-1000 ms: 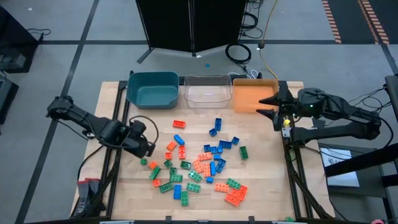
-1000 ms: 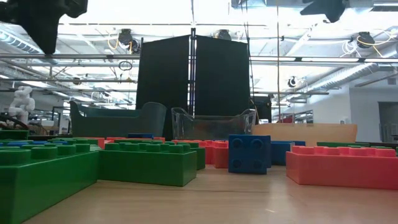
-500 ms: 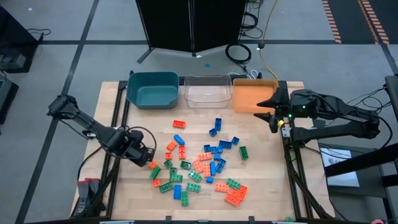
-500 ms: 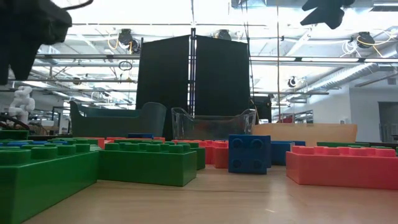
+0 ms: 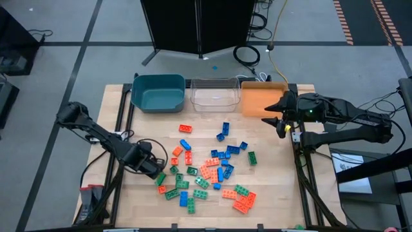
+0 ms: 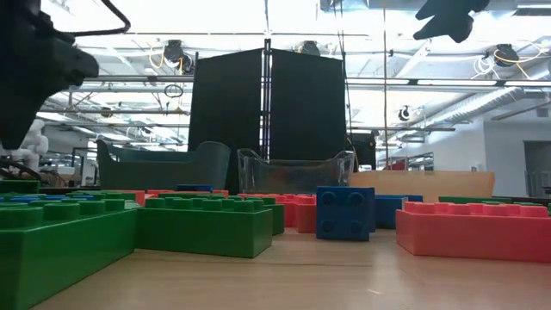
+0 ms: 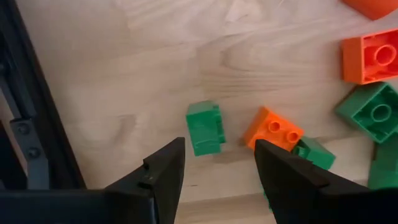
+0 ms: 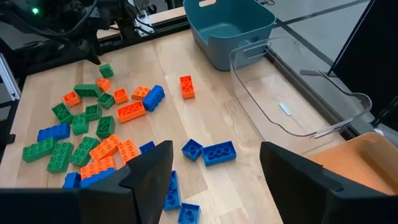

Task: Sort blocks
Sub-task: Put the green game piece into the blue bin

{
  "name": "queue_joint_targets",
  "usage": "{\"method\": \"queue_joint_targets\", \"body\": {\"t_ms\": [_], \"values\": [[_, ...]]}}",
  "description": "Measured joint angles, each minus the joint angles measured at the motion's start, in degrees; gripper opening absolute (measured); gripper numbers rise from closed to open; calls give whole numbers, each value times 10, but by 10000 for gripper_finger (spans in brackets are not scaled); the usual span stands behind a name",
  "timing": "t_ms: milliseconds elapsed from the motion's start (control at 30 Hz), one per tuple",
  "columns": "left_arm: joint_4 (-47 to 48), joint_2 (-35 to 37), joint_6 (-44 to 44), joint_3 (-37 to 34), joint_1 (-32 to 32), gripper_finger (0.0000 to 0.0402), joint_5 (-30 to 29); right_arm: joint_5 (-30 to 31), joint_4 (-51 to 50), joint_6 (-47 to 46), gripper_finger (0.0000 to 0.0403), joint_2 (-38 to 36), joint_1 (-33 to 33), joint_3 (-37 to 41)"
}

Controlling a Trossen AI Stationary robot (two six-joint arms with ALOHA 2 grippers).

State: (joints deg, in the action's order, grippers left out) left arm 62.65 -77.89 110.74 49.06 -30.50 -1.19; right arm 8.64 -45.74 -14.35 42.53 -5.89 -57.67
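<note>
The blocks (image 5: pixel 209 171) lie scattered in green, blue and orange-red over the middle of the wooden table (image 5: pixel 270 206), spreading toward its front edge, none of them in a bin. At the left fringe of the scatter a small green block (image 7: pixel 204 127) sits alone on the bare wood, with a small orange block (image 7: pixel 272 128) just beside it and apart from it.

The left gripper (image 5: pixel 154 169) hangs low over that spot near the table's left edge, its fingers (image 7: pixel 163 167) spread apart with the small green block in front of the gap; they grasp nothing.

Along the far edge stand three bins in a row: a teal bin (image 5: pixel 158 92), a clear bin (image 5: pixel 214 93) and an orange bin (image 5: pixel 261 98).

The right gripper (image 5: pixel 275 115) hovers by the orange bin near the far right corner, fingers (image 8: pixel 148 169) parted and empty.
</note>
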Motion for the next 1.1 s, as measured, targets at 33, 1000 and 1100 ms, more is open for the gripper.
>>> {"method": "queue_joint_targets", "body": {"t_ms": [33, 1000, 1100], "values": [[-7, -5, 0, 0, 0, 201, 1, 0, 0, 0, 240, 0, 0, 0], [-114, -24, 57, -87, -14, 201, 20, 1, 0, 1, 240, 0, 0, 0], [-113, -24, 58, -96, -14, 192, 19, 1, 0, 1, 240, 0, 0, 0]]}}
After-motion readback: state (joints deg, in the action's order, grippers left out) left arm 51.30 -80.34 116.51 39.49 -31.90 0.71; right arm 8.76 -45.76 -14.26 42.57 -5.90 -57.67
